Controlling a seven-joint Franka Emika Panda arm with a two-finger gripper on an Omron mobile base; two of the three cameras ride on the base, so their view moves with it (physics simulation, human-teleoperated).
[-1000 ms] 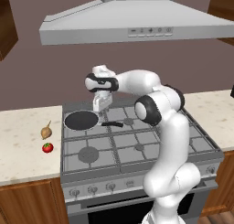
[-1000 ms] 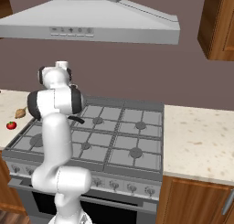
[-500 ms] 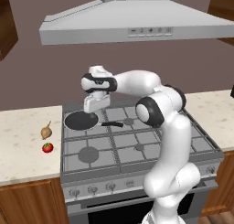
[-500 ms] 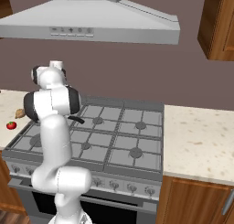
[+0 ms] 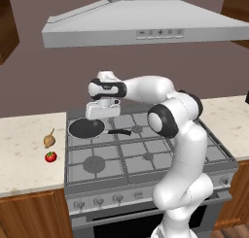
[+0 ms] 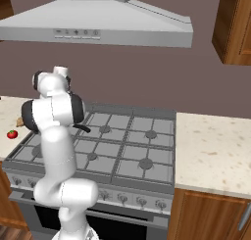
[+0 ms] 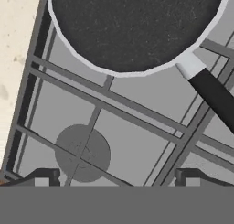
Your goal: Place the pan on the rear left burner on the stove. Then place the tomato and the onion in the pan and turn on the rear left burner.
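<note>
A: We list the stove (image 5: 146,149), then the pan (image 5: 86,128) on the rear left burner, just beneath our gripper (image 5: 100,111).

B: Jaws spread wide, empty. Pan step is still to come.

A: Onion (image 5: 48,140) and tomato (image 5: 50,157) lie on the counter, well left of the jaws. Both remain, then the knob.

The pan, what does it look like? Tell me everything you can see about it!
The pan is round, shallow and black, with a pale rim and a speckled dark inside that has nothing in it. A long straight black handle joins it through a short grey neck. It lies flat on the grey grates at the back left of the stove, handle pointing right along the back row. The gripper hangs open just above it, not touching.
</note>
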